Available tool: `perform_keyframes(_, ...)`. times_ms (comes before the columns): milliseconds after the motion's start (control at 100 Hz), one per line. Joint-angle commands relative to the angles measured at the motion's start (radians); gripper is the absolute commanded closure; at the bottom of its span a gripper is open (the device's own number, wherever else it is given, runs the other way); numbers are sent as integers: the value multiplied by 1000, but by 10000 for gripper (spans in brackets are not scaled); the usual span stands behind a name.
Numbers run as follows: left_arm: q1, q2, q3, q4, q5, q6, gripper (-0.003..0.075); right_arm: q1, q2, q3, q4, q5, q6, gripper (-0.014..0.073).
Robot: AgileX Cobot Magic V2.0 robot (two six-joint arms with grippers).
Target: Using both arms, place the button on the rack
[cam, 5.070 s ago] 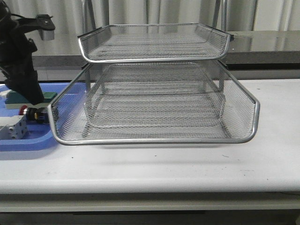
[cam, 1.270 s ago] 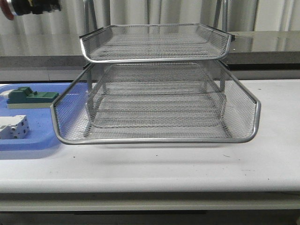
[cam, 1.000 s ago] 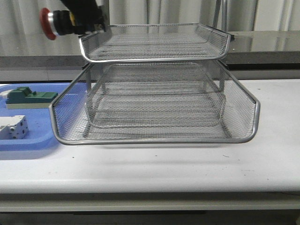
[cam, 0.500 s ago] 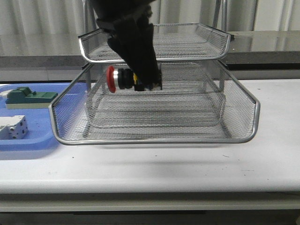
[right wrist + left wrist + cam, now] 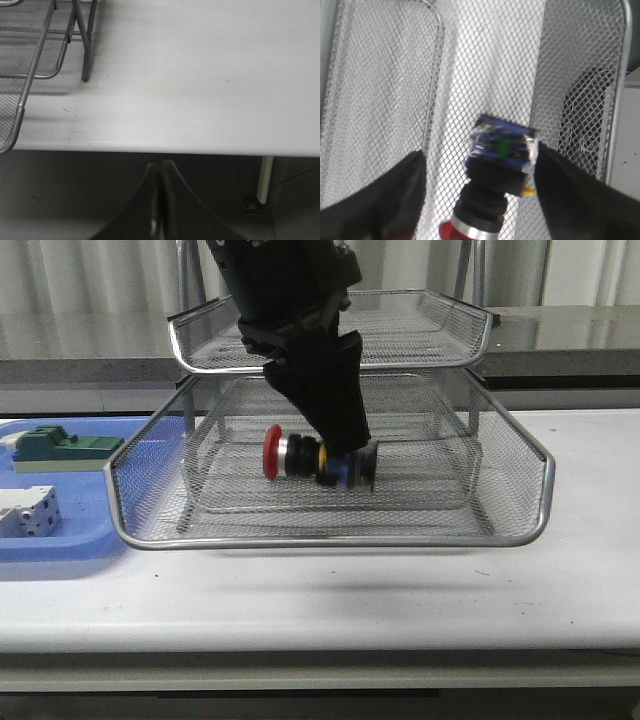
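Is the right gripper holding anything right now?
No, in the right wrist view the right gripper has its fingers closed together with nothing between them, off the edge of the white table.

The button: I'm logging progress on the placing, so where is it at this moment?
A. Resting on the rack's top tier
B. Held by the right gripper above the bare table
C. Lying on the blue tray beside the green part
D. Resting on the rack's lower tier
D: the button rests on the lower tier with the left gripper opening around its rear block, inside the rack below the top tier.
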Motion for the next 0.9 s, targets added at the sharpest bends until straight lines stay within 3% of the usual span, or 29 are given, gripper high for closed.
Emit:
perform_keyframes(0, -10, -52, -30, -30, -24, -8, 206, -2, 1, -36, -13, -54, -3, 662)
perform_keyframes(170, -10, -58, -35, -32, -17, -8, 206, -2, 1, -36, -13, -54, -3, 662)
perform_keyframes(540, 16, -148, -163, -26, 164, -123, 209, -2, 1, -36, -13, -54, -3, 662)
perform_keyframes(890, 256, -349, -146, -15, 228, -204, 210, -2, 1, -36, -13, -55, -3, 662)
